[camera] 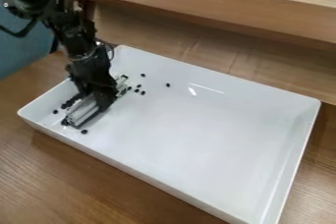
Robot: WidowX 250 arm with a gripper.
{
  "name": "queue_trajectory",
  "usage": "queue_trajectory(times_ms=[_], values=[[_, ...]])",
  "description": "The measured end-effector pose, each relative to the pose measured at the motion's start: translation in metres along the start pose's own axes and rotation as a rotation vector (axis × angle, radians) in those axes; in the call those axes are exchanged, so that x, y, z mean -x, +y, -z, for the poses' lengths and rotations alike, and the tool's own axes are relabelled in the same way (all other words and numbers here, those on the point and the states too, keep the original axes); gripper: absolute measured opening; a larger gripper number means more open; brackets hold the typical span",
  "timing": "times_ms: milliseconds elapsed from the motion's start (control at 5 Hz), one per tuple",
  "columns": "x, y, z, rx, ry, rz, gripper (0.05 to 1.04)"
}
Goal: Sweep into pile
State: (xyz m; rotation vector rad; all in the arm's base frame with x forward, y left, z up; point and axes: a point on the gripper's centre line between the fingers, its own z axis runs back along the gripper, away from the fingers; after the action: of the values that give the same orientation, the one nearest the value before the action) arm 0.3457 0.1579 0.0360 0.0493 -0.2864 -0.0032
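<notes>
Nearest, a wooden table (98, 183) under a white tray (197, 134). Inside the tray, near its left corner, a few small dark pieces (84, 131), one apart by the near long edge and others close around the lower end of a silvery bar (80, 111). More along the bar's side towards the left short edge. Low over the middle of the bar, the black gripper (103, 102); impossible to tell how far open, or whether gripping the bar. Beyond, a loose scatter of pieces towards the far long edge, one farther right than the rest. Above the far left corner, the black arm (75, 36); behind the far edge, a wooden ledge (197, 2).
</notes>
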Motion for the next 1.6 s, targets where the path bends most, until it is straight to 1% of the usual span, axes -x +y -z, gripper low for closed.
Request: queue_trajectory(times_ms=[200, 400, 600, 800, 1000, 1200, 1400, 1600], values=[[0.001, 0.001, 0.000, -0.001, 0.002, -0.002, 0.394], [0.000, 0.000, -0.001, 0.009, 0.009, -0.012, 0.444], [-0.006, 0.001, -0.006, 0.027, 0.031, -0.031, 0.745], [-0.018, -0.004, -0.018, 0.089, 0.032, -0.074, 0.988], [-0.023, -0.008, -0.024, 0.123, 0.039, -0.107, 1.003], [-0.026, -0.008, -0.030, 0.133, 0.047, -0.120, 0.999], [-0.034, -0.011, -0.046, 0.138, 0.070, -0.131, 0.999], [-0.044, -0.027, -0.061, 0.123, 0.111, -0.102, 0.999]])
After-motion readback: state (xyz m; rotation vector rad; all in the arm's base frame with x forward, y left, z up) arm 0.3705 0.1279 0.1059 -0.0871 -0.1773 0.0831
